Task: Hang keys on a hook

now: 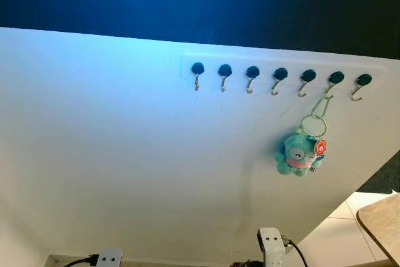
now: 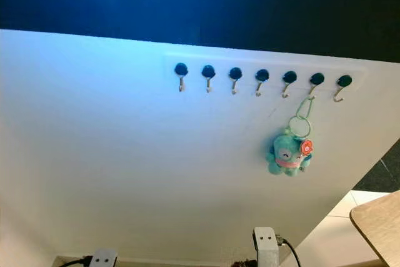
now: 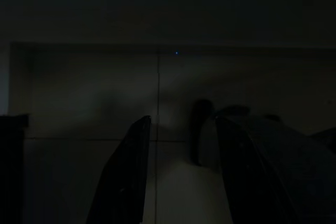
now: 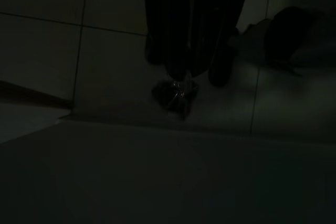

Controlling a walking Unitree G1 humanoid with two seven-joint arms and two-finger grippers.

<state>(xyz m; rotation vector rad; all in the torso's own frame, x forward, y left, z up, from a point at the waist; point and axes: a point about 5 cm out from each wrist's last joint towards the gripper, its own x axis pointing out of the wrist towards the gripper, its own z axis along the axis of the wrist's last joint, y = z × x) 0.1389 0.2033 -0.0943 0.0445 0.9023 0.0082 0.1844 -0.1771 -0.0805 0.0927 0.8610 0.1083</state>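
I see a teal plush charm hanging by a green loop from hook 6 of 7 on the hook rail (image 1: 281, 74). My left gripper (image 3: 178, 171) hangs idle with fingers parted; the right gripper (image 4: 191, 61) holds the keys. My worry: the loop sits near the hook's tip, so a bump could drop it.

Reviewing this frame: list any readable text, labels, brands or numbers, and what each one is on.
No text can be read in these pictures.
Round red-and-white tag on the teal plush keychain, which hangs from the second hook from the right: a mark shows, too small and blurred to read.
White plugs at the wall's foot: no legible marking.
Both wrist views: too dark for any lettering.
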